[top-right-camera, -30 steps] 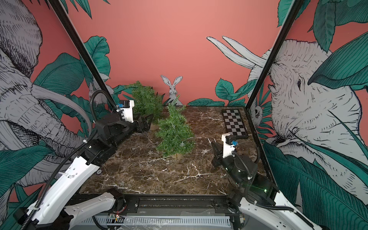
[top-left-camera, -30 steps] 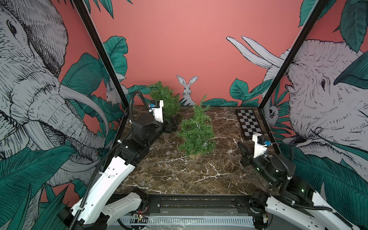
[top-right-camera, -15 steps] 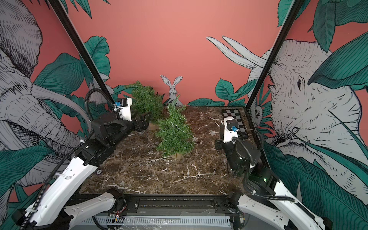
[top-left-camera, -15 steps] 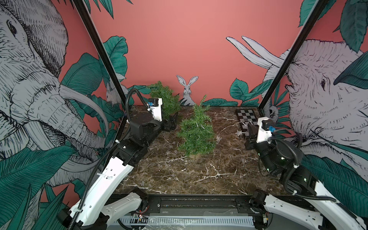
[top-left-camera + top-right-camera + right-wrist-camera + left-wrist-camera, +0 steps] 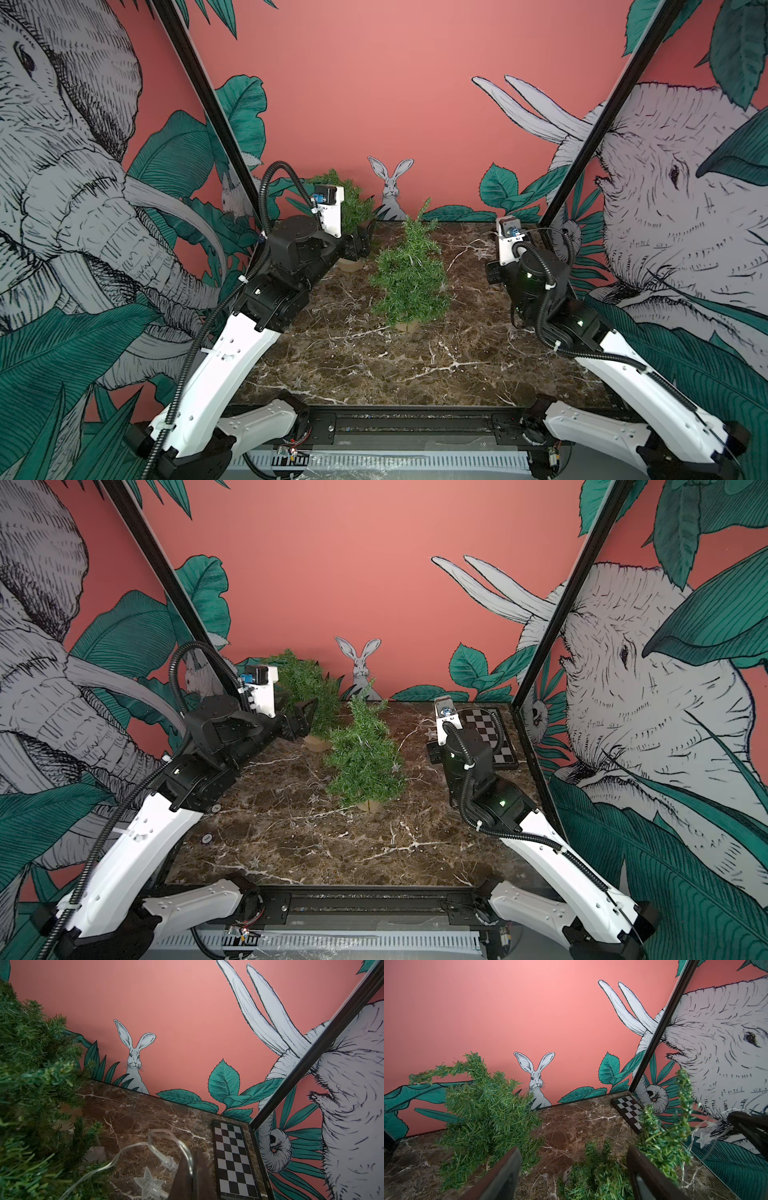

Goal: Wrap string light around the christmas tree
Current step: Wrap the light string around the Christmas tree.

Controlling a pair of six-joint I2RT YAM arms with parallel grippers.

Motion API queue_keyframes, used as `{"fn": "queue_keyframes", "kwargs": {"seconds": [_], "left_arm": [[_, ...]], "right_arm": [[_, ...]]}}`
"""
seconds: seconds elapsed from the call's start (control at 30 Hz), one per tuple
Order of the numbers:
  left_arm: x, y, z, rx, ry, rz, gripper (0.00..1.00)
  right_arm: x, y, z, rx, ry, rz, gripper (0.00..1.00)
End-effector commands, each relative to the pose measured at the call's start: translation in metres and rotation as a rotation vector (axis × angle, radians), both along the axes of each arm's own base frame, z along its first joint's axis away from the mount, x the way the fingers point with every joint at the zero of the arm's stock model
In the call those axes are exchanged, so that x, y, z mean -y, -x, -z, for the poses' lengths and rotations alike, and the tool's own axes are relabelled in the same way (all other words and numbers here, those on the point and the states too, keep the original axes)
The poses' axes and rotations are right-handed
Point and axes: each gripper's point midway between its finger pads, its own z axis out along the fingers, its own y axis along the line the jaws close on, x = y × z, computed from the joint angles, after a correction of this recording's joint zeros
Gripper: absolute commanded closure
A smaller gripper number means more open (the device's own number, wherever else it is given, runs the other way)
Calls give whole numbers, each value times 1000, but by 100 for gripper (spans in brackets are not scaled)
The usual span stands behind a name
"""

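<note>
Wire type: the string light (image 5: 148,1183) is a thin clear wire carrying small translucent plastic stars
Wire location: one run is pinched in the right gripper (image 5: 192,1164); the rest trails down toward the lower branches of the christmas tree (image 5: 409,278)
Tree position: upright near the middle of the marble table (image 5: 374,361) on a small round base; a second tree (image 5: 351,203) stands behind it at the back left
Right end effector: jaws closed tight on the bare wire just beside a star, held to the right of the tree near the checkerboard (image 5: 492,733)
Left end effector: the left gripper (image 5: 573,1152) has its jaws spread wide with nothing in them, near the gap between the two trees
Weight and stiffness: judged very light and limp; it will sag and loop instead of holding a shape
Fragility: the stars look delicate; take hold of the wire between stars, never a star itself
Slip: the smooth sheath may slide through closed pads under tension, so pull gently
Tree handling: the needles should snag the wire well, but the base looks small and a hard tug could tip it
Wrap state: from where an onlooker stands the wire is too fine to trace on the tree; cannot tell whether any turn lies there
</note>
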Motion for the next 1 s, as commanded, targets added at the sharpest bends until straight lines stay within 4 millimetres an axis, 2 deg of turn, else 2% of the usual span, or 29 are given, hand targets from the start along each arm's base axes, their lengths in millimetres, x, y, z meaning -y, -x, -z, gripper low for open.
{"fn": "queue_keyframes", "kwargs": {"seconds": [0.0, 0.2, 0.33, 0.47, 0.67, 0.87, 0.97], "left_arm": [[-4, 6, -18, 51, -16, 7, 19], [-14, 7, -21, 101, -7, -39, 20], [-9, 8, -20, 94, -3, -12, 20], [-6, 9, -18, 81, 3, 7, 20], [0, 8, -12, 43, -34, 34, 20], [19, -8, -2, -22, -105, 85, 17], [29, -15, -8, -21, -102, 122, 16]], "right_arm": [[3, 5, -33, 68, -88, -32, 100], [18, 17, -53, 114, -83, -21, 100], [16, 8, -58, 94, -52, -17, 100], [3, -11, -61, 82, -61, -47, 100], [-26, -55, -59, 52, -93, -121, 100], [-58, -87, -53, 18, -112, -201, 100], [-73, -96, -45, -4, -124, -249, 100]]}}
